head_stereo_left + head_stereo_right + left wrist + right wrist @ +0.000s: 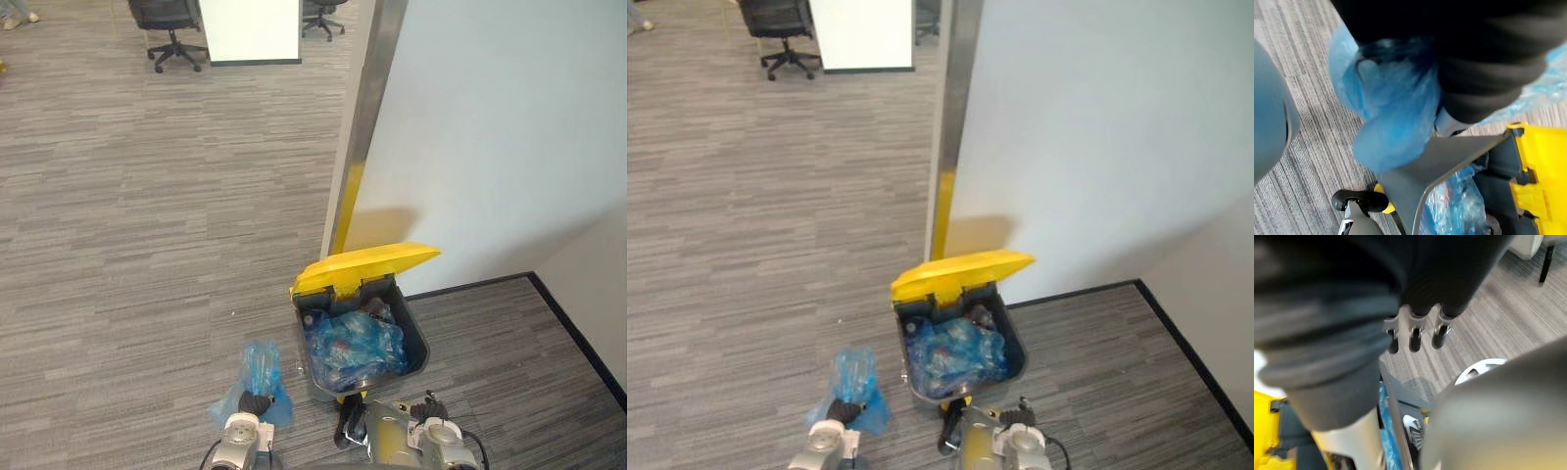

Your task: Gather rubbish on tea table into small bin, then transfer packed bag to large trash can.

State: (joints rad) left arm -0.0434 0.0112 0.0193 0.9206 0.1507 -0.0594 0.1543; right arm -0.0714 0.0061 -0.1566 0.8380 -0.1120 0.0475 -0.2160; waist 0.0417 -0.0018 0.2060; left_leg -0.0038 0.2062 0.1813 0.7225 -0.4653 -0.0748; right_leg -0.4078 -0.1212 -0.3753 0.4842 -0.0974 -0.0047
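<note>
While the right hand hangs slack and empty, the left hand, its grip closed on its blue bag, should clear the large trash can rim before releasing.

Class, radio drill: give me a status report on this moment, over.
Left robot hand shut on blue bag, beside the large trash can. Right robot hand open, empty. Yellow lid up; other blue bags already inside.

No words or numbers can be read here. The grey trash can has a small white mark, too blurry to read.
</note>
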